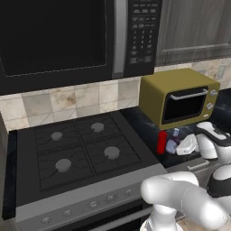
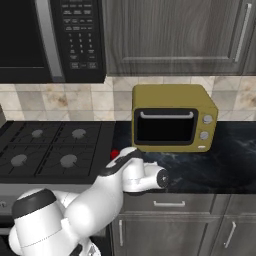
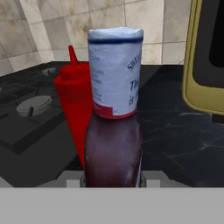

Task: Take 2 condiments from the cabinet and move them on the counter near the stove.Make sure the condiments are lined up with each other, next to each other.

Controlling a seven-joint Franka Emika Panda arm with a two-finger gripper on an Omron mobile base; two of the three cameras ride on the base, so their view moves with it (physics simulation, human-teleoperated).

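In the hand view the dark brown bottle [image 3: 113,148] stands right in front of the camera, upright, with its pale blue cap [image 3: 115,72] on top. Its base sits just between the places where the finger tips rise at the bottom of that view, and the tips themselves show on each side of the bottle, but I cannot tell if the gripper [image 3: 112,181] is clamped on it or loose.

Just behind the bottle, a little to the left in this view, is the red squeeze bottle [image 3: 74,109], also upright, with its pointed cap up. The two look very close together; whether they touch I cannot tell. Both are on the black counter [image 3: 175,135], between the stove [image 3: 30,118] and the olive-yellow toaster oven [image 3: 197,61].

In the left base view the arm comes up from the lower right, bends at a white elbow [image 1: 180,191] low in front of the stove's steel front, and reaches to the right over the counter edge. The white hand [image 1: 187,144] lies low and nearly level, pointing toward the red bottle, which stands beside the stove's right edge. In the right base view the arm rises from the lower left and the wrist [image 2: 145,177] stretches over the counter edge, in front of the toaster oven.

Farther back are the tiled wall [image 2: 65,100], the black microwave [image 1: 67,36] above the stove, and the dark grey cabinet [image 2: 175,35] above the toaster oven, its door closed.
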